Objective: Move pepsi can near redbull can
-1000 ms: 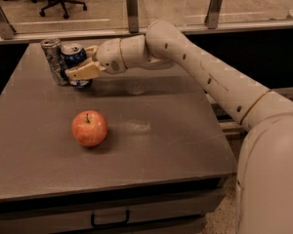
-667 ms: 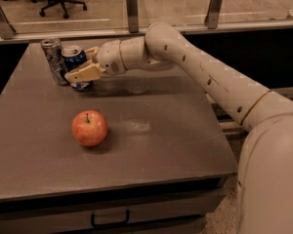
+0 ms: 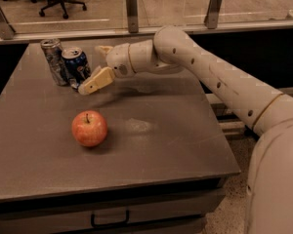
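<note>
One pepsi can (image 3: 75,64), one redbull can (image 3: 52,60), one apple (image 3: 89,128), one claw (image 3: 91,69) beside them.

Claw (image 3: 91,68) beside pepsi can (image 3: 75,64), covering its base, arm (image 3: 224,87) cropped right

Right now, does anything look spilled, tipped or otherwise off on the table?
Nothing spilled or toppled. The wide dark blue pepsi can stands beside the slim silver-grey redbull can, with the tool right of it. Only oddity: a pale patch beside the red apple, possibly glare.
</note>
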Robot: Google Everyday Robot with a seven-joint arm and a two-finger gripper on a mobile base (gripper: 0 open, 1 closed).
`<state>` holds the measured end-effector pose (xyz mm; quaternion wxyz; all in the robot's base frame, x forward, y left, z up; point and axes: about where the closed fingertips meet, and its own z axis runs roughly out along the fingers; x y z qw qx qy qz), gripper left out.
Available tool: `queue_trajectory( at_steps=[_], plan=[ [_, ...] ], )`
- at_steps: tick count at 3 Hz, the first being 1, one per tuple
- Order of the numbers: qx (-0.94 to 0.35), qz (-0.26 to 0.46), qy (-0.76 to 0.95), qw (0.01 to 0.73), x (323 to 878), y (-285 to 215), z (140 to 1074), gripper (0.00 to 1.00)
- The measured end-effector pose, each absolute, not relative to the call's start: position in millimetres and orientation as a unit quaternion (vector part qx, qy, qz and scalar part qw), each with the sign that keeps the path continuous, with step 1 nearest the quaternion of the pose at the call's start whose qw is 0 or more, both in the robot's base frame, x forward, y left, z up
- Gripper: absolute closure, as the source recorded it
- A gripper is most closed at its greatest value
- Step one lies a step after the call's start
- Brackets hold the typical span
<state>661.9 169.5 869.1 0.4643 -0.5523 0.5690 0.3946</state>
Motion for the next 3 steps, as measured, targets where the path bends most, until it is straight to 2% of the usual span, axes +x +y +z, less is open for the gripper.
queue_trajectory(
  at_steps=[2,3],
  plan=[
    [-0.465,0.291,0.659,0.514,688,49,889,0.00],
    [-0.434,0.264,0.669,0.543,707,34,898,0.00]
  ],
)
